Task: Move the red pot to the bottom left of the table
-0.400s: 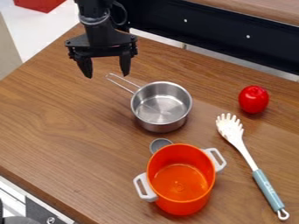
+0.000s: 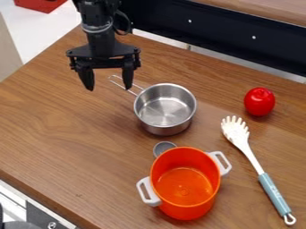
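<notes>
At lower centre, upright red pot (image 2: 186, 209), handles (image 2: 151, 201) lower left, upper right

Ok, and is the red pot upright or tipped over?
Upright: the red pot sits on its base, its open rim facing up.

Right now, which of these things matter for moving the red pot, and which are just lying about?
For the job:
- orange-red pot
- gripper
- wooden table

Just lying about:
- metal saucepan
- small grey cup
- red apple
- pasta server
</notes>
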Robot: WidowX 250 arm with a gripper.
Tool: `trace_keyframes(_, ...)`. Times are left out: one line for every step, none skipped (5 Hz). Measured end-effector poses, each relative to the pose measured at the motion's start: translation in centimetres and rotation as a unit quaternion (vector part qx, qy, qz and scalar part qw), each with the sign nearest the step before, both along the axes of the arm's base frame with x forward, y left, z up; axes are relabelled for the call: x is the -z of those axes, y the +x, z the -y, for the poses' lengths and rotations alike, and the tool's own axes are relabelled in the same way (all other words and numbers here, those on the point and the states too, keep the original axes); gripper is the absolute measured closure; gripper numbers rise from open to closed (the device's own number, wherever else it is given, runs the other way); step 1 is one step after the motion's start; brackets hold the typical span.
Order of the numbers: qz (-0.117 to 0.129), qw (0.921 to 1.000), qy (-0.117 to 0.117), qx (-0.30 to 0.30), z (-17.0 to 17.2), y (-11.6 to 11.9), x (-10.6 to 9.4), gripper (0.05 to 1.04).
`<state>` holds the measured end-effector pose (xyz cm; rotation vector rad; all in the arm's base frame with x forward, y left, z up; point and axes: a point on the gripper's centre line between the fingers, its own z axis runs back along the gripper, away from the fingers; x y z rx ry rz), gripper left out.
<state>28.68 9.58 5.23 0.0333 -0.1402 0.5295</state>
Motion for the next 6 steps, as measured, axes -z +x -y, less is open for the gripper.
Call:
trace_keyframes(0.000,0.9992,-0.013,0.037,1.0,-1.3,-1.7,0.084)
trace_keyframes(-0.013,0.9962,-0.032,0.080,3.2,-3.0,-2.3,0.084)
trace_keyframes(-0.019,0.9883,-0.050,0.143,6.4,-5.1,-2.3,0.084)
trace_keyframes(-0.026,0.9796,-0.073,0.185,9.0,-6.3,-1.5,0.084)
trace_keyframes(-0.020,0.9715,-0.087,0.220,11.6,-6.9,-0.4,0.083)
trace_keyframes(-0.024,0.9662,-0.087,0.241,13.5,-7.3,1.2,0.083)
